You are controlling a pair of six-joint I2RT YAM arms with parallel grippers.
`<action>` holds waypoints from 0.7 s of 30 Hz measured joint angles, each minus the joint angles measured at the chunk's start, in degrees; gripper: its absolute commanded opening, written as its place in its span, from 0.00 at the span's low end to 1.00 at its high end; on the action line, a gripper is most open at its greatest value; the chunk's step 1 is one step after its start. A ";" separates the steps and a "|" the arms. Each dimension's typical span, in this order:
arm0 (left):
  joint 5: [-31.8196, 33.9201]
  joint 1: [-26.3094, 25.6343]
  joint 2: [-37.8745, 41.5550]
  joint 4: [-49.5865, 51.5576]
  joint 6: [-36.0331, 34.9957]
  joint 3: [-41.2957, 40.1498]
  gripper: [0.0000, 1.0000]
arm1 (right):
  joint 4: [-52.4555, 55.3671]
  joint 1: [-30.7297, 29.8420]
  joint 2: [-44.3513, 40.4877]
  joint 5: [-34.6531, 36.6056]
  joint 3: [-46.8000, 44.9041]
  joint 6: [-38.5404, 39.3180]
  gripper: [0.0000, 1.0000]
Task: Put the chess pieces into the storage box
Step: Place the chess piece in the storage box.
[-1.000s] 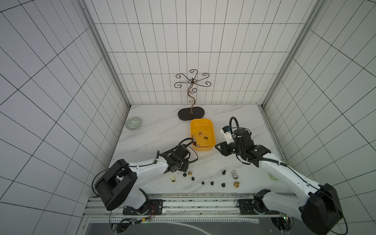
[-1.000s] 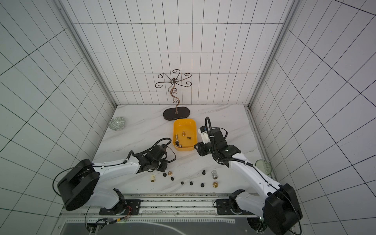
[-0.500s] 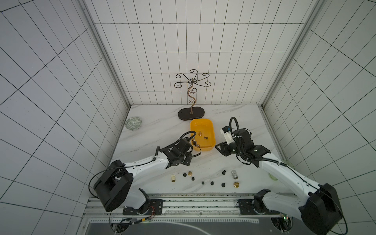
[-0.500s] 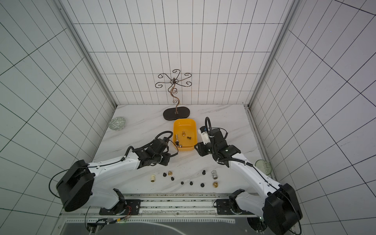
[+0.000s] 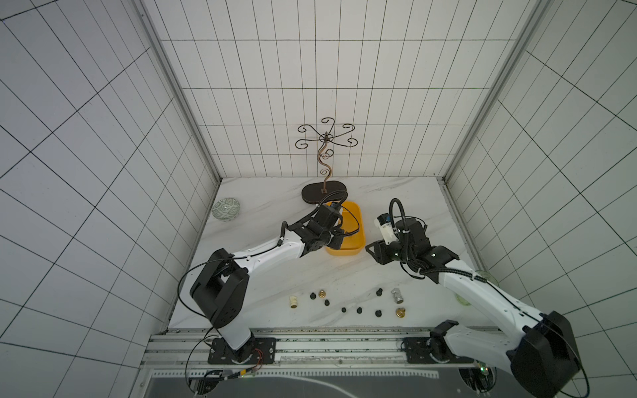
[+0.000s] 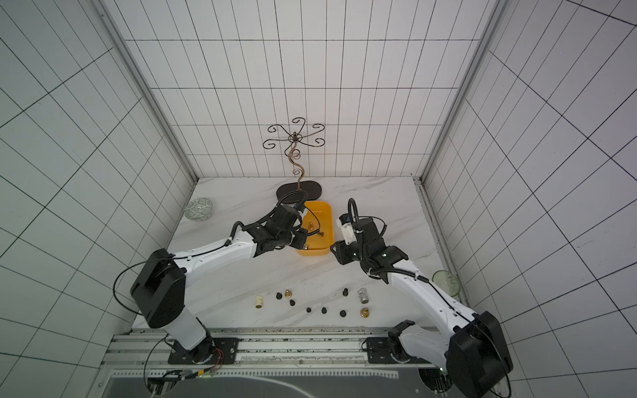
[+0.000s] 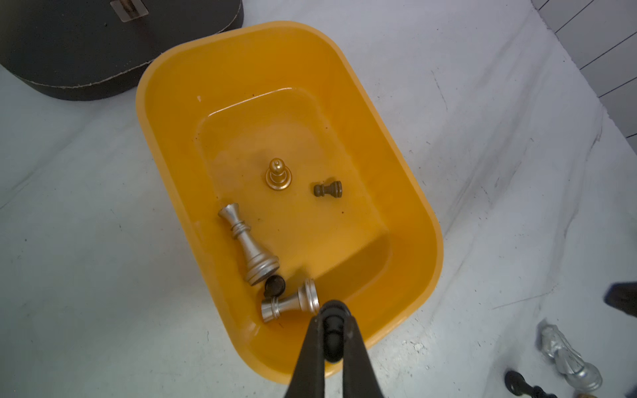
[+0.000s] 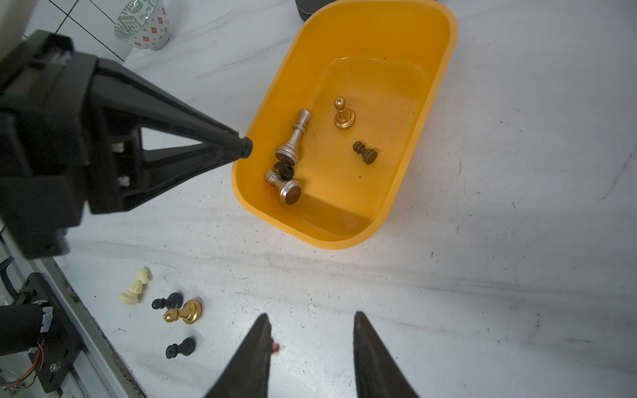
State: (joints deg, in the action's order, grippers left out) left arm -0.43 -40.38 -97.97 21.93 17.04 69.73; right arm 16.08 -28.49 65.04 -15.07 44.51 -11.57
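Left wrist view: the left gripper [image 7: 332, 322] is clamped on a small black pawn [image 7: 333, 339], which hangs between its fingertips above the rim at one end of the storage box [image 7: 165, 144]. Five chess pieces are already inside the yellow-orange tub. A gold pawn [image 7: 278, 175] stands upright and a dark pawn [image 7: 327, 189] lies on its side. A tall silver piece [image 7: 248, 246] lies flat, with a shorter silver piece [image 7: 289, 303] lying near its base. A black piece [image 7: 274, 285] is tucked between the two silver ones.

In a top view the box [image 5: 351, 251] sits at the centre of the frame on the marble table [image 5: 269, 206]. It is just below the dark oval stand base [image 5: 312, 194], and the patterned bowl [image 5: 225, 208] is far off to its left.

In the right wrist view the right gripper [image 8: 311, 315] hovers over bare table, its jaws parted with nothing between them.

Loose pieces are strung across the lower middle of the top view. From the left there are a cream piece [image 5: 293, 301] and a brass piece [image 5: 322, 293]. At the right are a silver rook-like piece [image 5: 396, 295] and a second brass piece [image 5: 400, 312]. Several loose black pawns [image 5: 359, 310] are scattered among them.
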 measured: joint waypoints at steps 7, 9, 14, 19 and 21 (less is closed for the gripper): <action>-2.05 5.29 -11.34 -0.57 -1.62 8.50 0.06 | 0.24 0.00 -2.19 0.85 -0.35 -0.04 0.39; -2.27 5.57 -13.75 -0.52 -2.40 11.06 0.07 | 0.26 0.00 -2.64 1.07 -0.44 -0.07 0.39; -2.78 5.81 -17.73 -0.22 -3.10 15.26 0.09 | 0.66 0.00 -2.78 1.14 -0.44 -0.17 0.40; -2.93 6.95 -20.28 0.04 -3.13 16.20 0.12 | 1.49 0.00 -3.19 1.25 -0.74 -0.22 0.39; -2.97 7.34 -21.49 0.26 -3.13 17.20 0.14 | 1.68 0.00 -3.26 1.27 -0.74 -0.24 0.39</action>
State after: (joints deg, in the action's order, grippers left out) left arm -3.40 -33.04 -119.46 22.20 13.91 86.94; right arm 17.76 -28.49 61.78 -13.80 43.77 -11.81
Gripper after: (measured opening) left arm 0.121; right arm 0.393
